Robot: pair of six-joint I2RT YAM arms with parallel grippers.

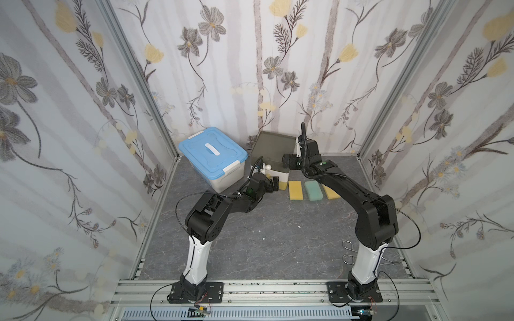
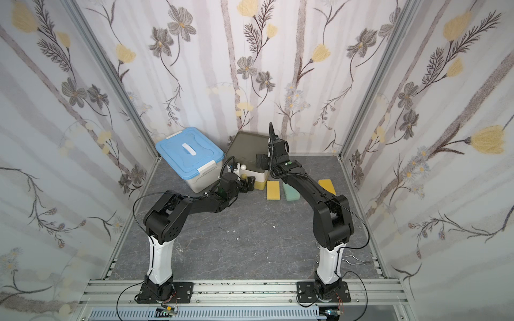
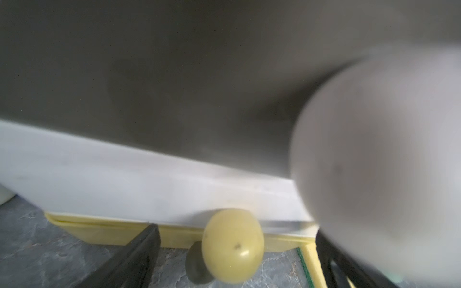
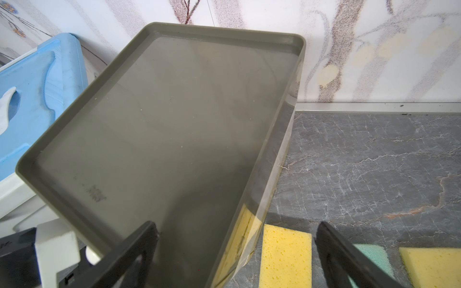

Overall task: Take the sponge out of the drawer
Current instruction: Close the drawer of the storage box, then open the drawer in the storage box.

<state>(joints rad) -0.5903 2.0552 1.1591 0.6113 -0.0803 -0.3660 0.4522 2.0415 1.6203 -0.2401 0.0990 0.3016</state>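
Left gripper [image 1: 274, 184] open, yellow knob [image 3: 233, 245] just ahead of its jaws; right gripper [image 4: 237, 249] open, drawer unit [image 4: 174, 112] partly beneath it

The walls [image 1: 83, 111] were white with grey and yellow flowers; the floor [image 1: 264, 236] grey, marble-veined. The box [image 1: 225, 182] was whitish under a blue lid [image 1: 212, 151]. The cabinet [image 1: 274, 148] was olive-grey on top, with a white drawer [image 1: 283, 175] and a yellow drawer [image 1: 283, 185]. Right of centre lay a yellow sponge [image 1: 295, 189], a green sponge [image 1: 313, 190] and a second yellow sponge [image 1: 331, 194].
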